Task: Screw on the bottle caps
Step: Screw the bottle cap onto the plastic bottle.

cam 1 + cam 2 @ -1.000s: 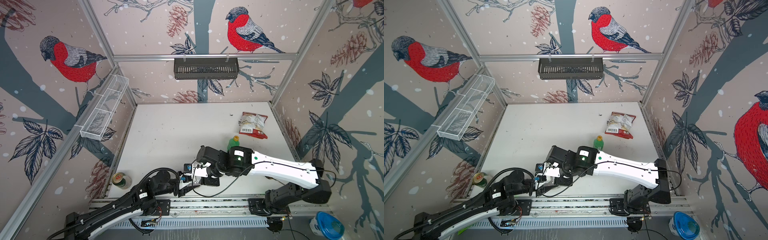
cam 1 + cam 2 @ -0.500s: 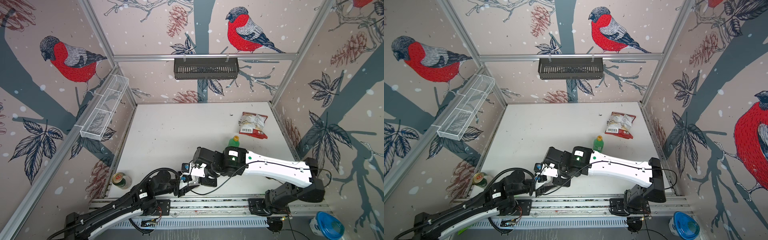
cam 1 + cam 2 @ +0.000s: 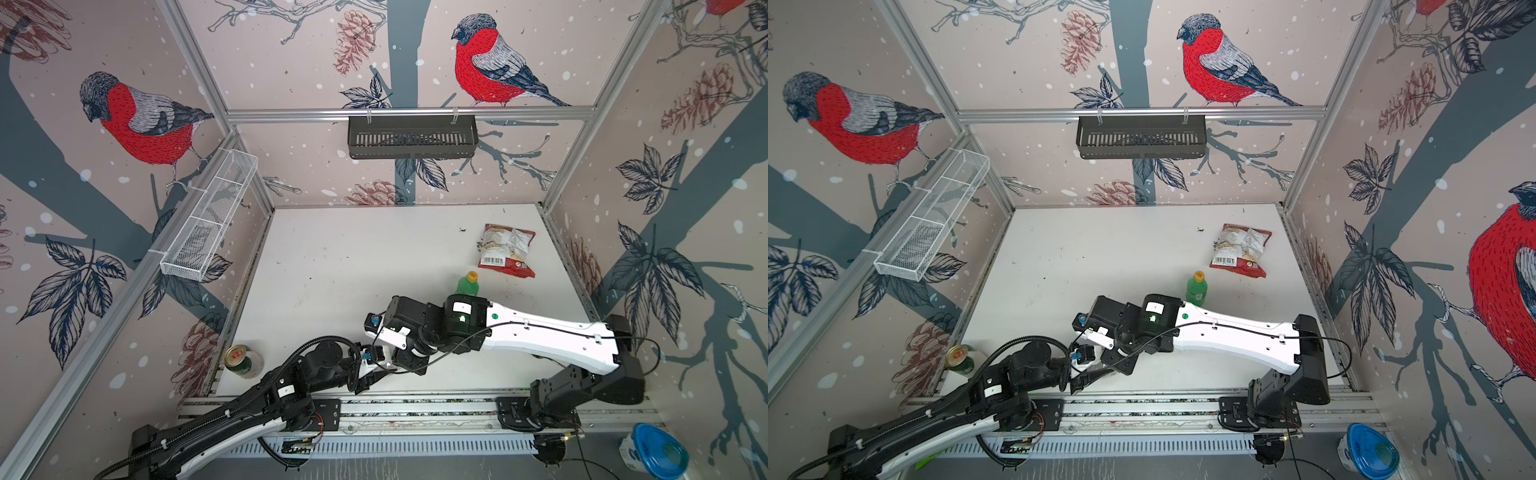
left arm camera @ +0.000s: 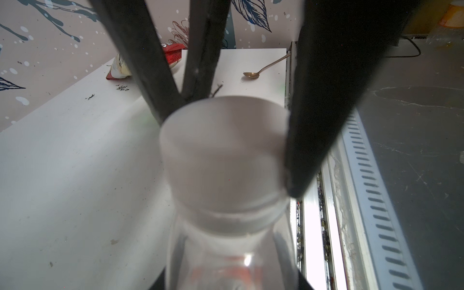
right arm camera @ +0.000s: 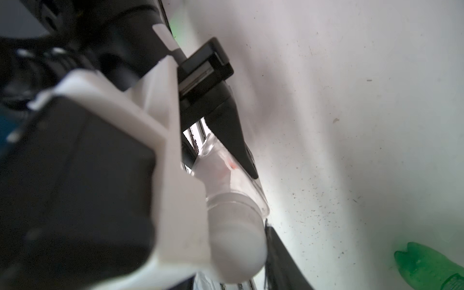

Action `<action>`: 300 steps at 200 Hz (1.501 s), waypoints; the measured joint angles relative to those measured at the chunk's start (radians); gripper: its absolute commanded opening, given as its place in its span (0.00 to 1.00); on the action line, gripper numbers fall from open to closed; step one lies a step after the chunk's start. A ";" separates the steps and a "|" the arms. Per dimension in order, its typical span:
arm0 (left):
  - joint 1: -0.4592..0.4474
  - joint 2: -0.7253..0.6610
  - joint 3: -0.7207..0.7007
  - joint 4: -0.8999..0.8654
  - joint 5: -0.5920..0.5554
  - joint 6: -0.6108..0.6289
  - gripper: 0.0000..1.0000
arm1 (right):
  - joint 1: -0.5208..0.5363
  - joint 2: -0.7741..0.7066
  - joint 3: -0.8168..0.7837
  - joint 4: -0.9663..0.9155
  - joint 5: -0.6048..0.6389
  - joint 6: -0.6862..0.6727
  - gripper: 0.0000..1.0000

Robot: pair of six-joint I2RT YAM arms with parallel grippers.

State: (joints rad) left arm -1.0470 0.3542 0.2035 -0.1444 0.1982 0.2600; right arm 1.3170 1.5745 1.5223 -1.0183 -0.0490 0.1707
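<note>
The left gripper (image 3: 376, 374) is clamping a clear bottle (image 4: 226, 263) while the right gripper (image 4: 226, 140) is pinching the white cap (image 4: 221, 175) sitting on its neck.

Barcode (image 3: 493, 261) on snack packet (image 3: 510, 243); print unreadable.

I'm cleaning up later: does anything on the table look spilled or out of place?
Dark crumbs lie scattered on the table beside the snack packet, as if spilled from it. A spoon lies near the table's edge, seen only in the left wrist view. Nothing else stands out.
</note>
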 measured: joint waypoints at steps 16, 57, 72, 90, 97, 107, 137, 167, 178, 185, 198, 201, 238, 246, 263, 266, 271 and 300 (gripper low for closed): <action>0.001 -0.002 0.000 -0.013 -0.006 0.000 0.38 | 0.000 0.011 0.003 -0.008 0.005 0.048 0.41; 0.001 -0.004 0.000 -0.014 -0.028 0.008 0.38 | -0.001 0.036 0.037 -0.044 0.019 0.199 0.41; 0.001 -0.004 0.000 -0.014 -0.037 0.010 0.38 | -0.001 0.039 0.037 -0.043 0.019 0.249 0.41; 0.001 -0.004 0.000 -0.015 -0.045 0.011 0.38 | -0.002 0.039 0.034 -0.037 0.020 0.296 0.41; 0.001 -0.004 0.000 -0.016 -0.047 0.011 0.38 | -0.002 0.037 0.031 -0.034 0.023 0.311 0.42; 0.001 -0.004 0.000 -0.016 -0.047 0.011 0.38 | 0.000 0.035 0.029 -0.031 0.027 0.328 0.44; 0.001 -0.005 0.000 -0.004 -0.055 0.010 0.38 | 0.006 0.019 0.023 -0.021 0.060 0.359 0.50; 0.001 -0.005 0.000 0.018 -0.059 0.010 0.38 | 0.015 0.003 0.025 -0.023 0.105 0.357 0.60; 0.001 -0.005 0.000 0.032 -0.057 0.010 0.38 | 0.019 -0.006 0.029 -0.023 0.123 0.349 0.64; 0.001 -0.004 0.001 0.041 -0.056 0.010 0.37 | 0.021 -0.013 0.031 -0.022 0.133 0.343 0.66; 0.000 -0.003 0.003 0.058 -0.050 0.010 0.38 | 0.026 -0.026 0.037 -0.021 0.146 0.322 0.68; 0.000 -0.002 0.003 0.061 -0.047 0.011 0.38 | 0.027 -0.029 0.039 -0.021 0.152 0.319 0.68; 0.000 0.002 0.004 0.072 -0.029 0.019 0.38 | 0.055 -0.088 0.054 -0.015 0.165 0.224 0.77; 0.000 0.002 0.004 0.074 -0.027 0.022 0.37 | 0.057 -0.100 0.058 -0.015 0.160 0.200 0.79; 0.000 0.005 0.004 0.076 -0.026 0.022 0.38 | 0.055 -0.127 0.066 -0.014 0.150 0.152 0.81; 0.000 0.005 0.004 0.076 -0.026 0.023 0.37 | 0.054 -0.132 0.066 -0.013 0.144 0.140 0.82; 0.000 0.007 0.004 0.076 -0.026 0.023 0.37 | 0.051 -0.144 0.065 -0.013 0.130 0.116 0.82; 0.000 0.010 0.005 0.075 -0.013 0.026 0.37 | 0.023 -0.188 0.025 -0.017 0.060 -0.037 0.81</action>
State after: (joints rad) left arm -1.0473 0.3637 0.2085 -0.0692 0.1852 0.2855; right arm 1.3399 1.3865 1.5475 -1.0351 0.0109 0.1341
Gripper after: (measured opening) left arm 0.412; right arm 0.817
